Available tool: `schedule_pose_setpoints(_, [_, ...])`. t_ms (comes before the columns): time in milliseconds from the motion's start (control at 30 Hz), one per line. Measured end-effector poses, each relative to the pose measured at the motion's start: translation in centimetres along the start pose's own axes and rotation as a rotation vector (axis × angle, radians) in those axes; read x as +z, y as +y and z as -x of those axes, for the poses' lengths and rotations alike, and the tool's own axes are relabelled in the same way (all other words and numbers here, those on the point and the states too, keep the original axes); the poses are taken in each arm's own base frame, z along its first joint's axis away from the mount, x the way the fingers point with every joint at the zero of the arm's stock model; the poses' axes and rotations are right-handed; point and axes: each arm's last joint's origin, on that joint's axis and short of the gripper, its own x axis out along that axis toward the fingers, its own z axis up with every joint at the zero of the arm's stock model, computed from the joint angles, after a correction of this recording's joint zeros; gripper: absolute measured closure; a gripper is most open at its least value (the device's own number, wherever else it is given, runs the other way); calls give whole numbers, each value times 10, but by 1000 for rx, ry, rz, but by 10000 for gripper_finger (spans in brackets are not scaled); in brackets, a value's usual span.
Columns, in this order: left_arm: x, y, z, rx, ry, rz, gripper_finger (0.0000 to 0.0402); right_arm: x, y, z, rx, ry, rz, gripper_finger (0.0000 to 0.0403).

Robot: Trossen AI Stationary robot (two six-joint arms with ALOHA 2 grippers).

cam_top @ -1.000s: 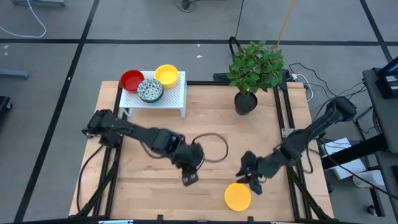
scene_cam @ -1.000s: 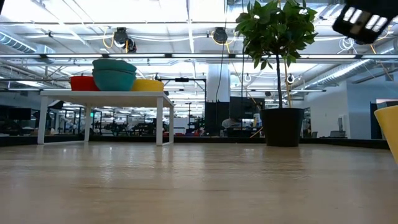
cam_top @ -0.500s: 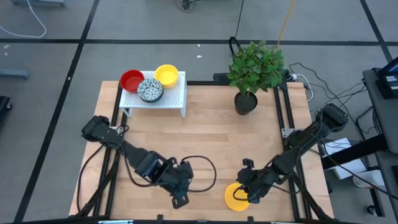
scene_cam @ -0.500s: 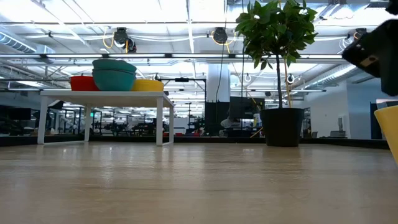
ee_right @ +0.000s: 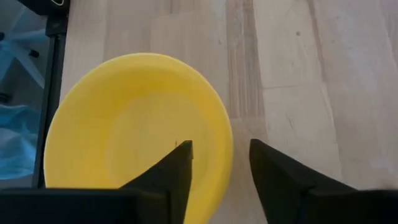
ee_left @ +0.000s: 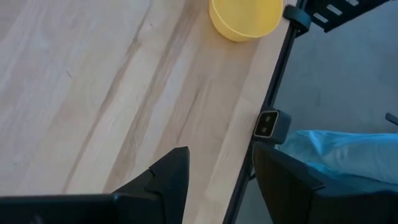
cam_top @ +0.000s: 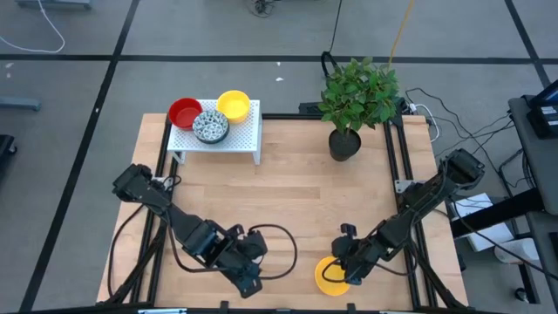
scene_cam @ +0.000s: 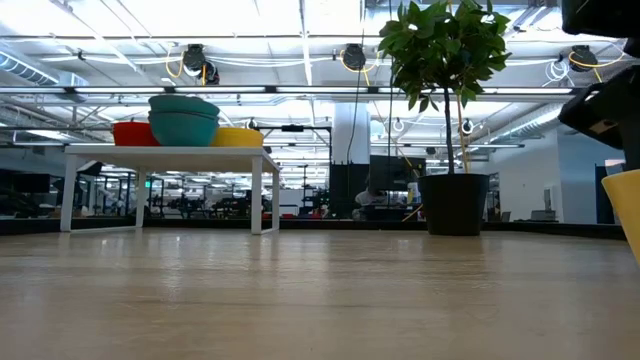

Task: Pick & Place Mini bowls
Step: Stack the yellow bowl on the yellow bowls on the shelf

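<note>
the right gripper (cam_top: 349, 272) hangs open over the near-right table (cam_top: 296, 201) edge, one finger inside a yellow mini bowl (cam_top: 331, 276), the other outside its rim. the left gripper (cam_top: 248, 283), open and empty, waits near-left. four more bowls (cam_top: 210, 117) sit on a white rack (cam_top: 247, 138) far-left.

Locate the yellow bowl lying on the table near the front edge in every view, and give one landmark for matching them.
High view: yellow bowl at the table's front edge, under the right end effector.
Low view: far right edge.
Left wrist view: upper middle.
Right wrist view: centre-left.
Shared landmark: the table's front edge beside the bowl.
</note>
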Motion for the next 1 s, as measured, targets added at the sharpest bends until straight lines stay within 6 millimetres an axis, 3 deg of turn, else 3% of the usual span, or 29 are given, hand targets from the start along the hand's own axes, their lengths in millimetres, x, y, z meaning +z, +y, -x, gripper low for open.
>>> schedule_pose_setpoints(433, [3,2,0,19,-28,-27,220,-13,-11,-6,-21,52,-142,393])
schedule_pose_setpoints(700, [3,2,0,24,-34,-28,220,3,-8,-8,50,-73,-186,400])
schedule_pose_setpoints(1000, [16,11,-3,41,-47,-1,220,46,-60,-17,4,-123,-373,400])
